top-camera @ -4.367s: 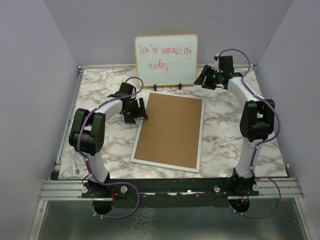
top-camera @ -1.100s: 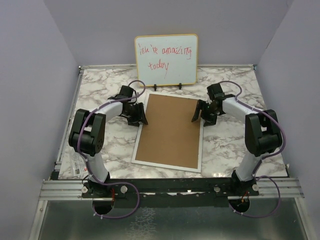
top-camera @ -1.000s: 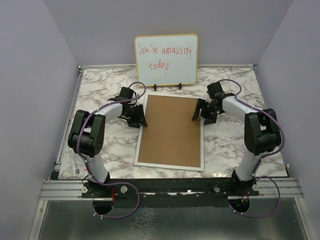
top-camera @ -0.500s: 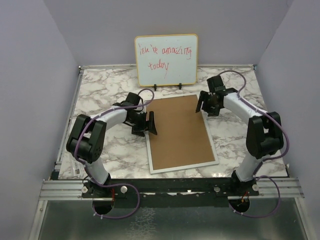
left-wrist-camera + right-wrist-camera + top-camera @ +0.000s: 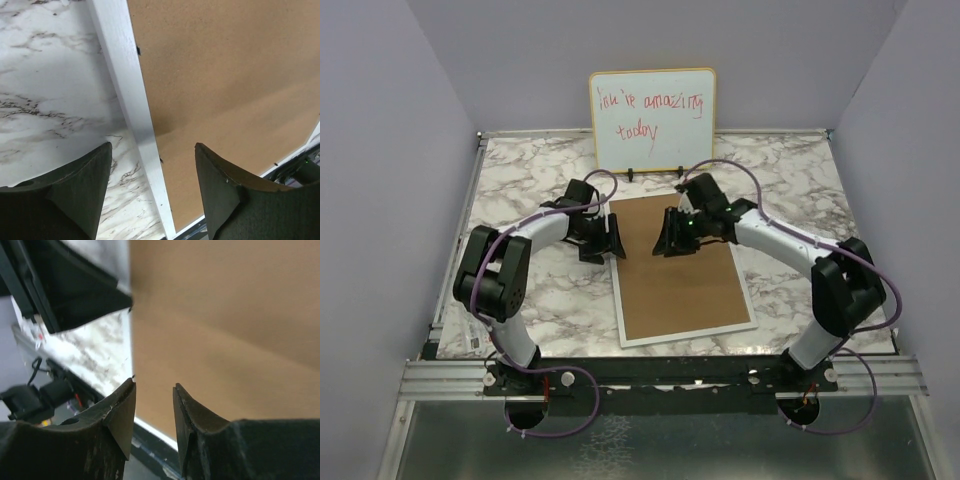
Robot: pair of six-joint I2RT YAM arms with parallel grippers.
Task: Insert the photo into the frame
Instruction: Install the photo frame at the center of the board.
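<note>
**A:** The right gripper [image 5: 667, 240] has swung in from the far right corner of the frame [image 5: 617, 300] and now hangs over the far half of the brown backing board [image 5: 685, 285]. The frame itself lies as it did half a second ago.

**B:** Where does the frame lie, exactly?

**A:** Face down on the marble table [image 5: 525, 185], board side up. It is skewed, with its near end swung toward the right arm. The whiteboard [image 5: 652, 118] stands beyond its far edge.

**B:** How does the right claw stand?

**A:** Its wrist view shows the two fingers a narrow way apart, with nothing between them but the brown board beneath.

**B:** And the left gripper [image 5: 152, 150]?

**A:** It sits at the frame's left side, near the far corner. Its jaws are well apart and straddle the white rim, one finger over marble and the other over the board. Neither finger presses on the rim.
</note>
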